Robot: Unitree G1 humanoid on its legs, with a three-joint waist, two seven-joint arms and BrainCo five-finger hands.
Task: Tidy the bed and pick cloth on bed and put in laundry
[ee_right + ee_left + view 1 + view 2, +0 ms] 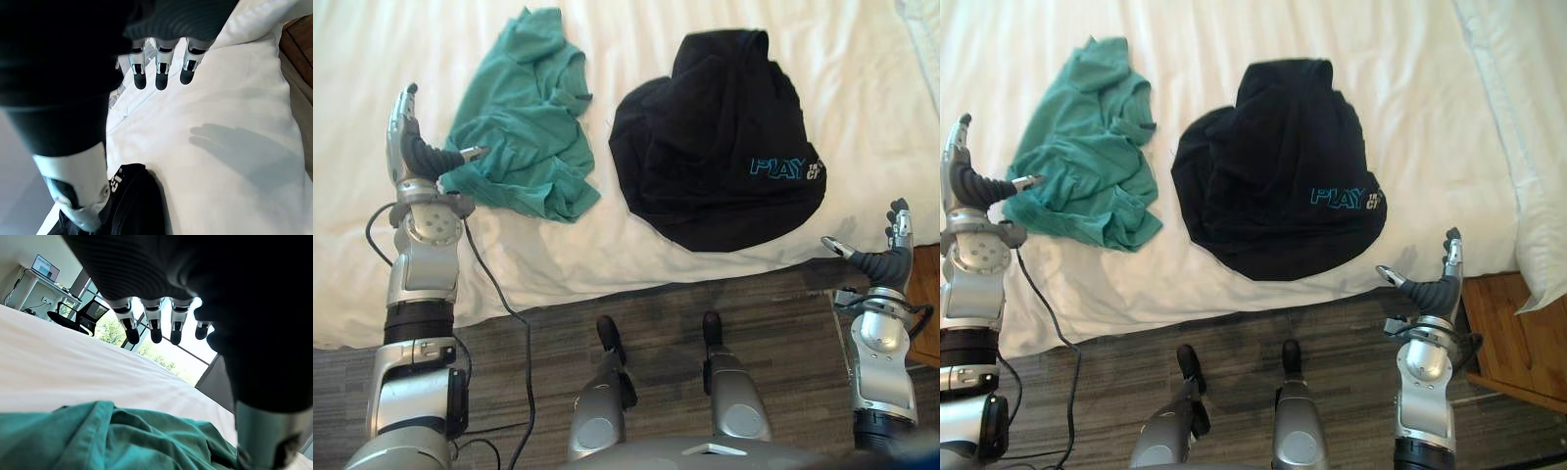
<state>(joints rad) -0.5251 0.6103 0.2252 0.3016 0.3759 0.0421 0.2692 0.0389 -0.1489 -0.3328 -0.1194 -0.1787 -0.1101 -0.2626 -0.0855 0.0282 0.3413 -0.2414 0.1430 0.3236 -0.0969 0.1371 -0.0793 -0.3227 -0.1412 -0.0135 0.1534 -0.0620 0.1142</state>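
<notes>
hovering released, left robot hand flanks green cloth, right robot hand flanks blue-lettered black cloth.

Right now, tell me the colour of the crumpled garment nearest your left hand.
The crumpled garment is plain teal green, clearest in the left eye view.

Pillow cut by right edge; wooden stand mostly cropped, probably nightstand; green cloth edge behind left hand.

The left robot hand and right robot hand hover with fingers straight, thumbs apart.
</notes>
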